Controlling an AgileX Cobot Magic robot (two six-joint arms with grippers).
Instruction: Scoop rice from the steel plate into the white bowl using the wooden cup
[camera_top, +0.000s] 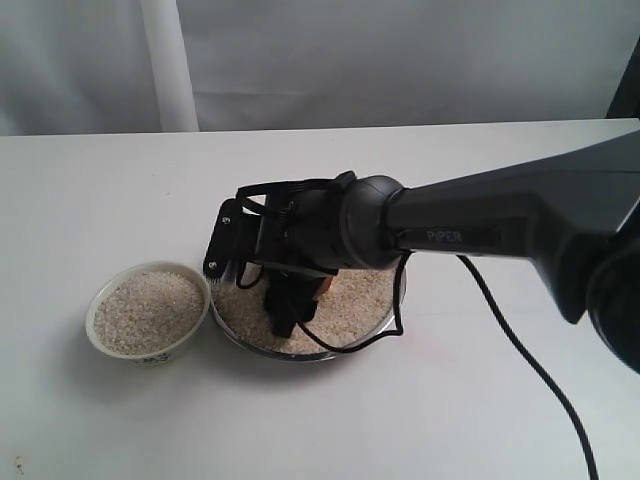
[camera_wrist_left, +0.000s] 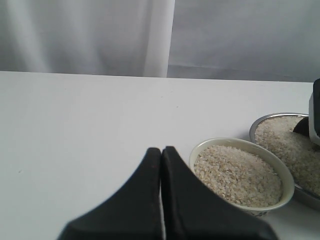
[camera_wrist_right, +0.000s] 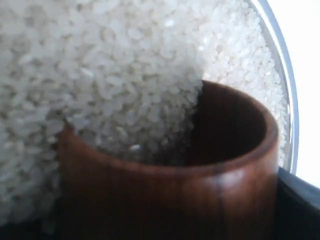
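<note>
The steel plate (camera_top: 300, 356) holds a heap of rice (camera_top: 352, 300). My right gripper (camera_top: 290, 308) reaches down into it, shut on the wooden cup (camera_top: 322, 287). Close up, the reddish-brown wooden cup (camera_wrist_right: 170, 195) lies tilted with its mouth pushed into the rice (camera_wrist_right: 100, 75), and grains spill into its dark inside. The plate's rim (camera_wrist_right: 289, 100) curves just past it. The white bowl (camera_top: 96, 305) stands left of the plate, touching it, filled with rice almost to its rim. My left gripper (camera_wrist_left: 161, 152) is shut and empty, high over the table near the white bowl (camera_wrist_left: 200, 149).
White table (camera_top: 480, 420) all round the two dishes. A black cable (camera_top: 530, 360) trails from the right arm over the table at the right. A white curtain and a white post (camera_top: 168, 65) stand behind the table's far edge.
</note>
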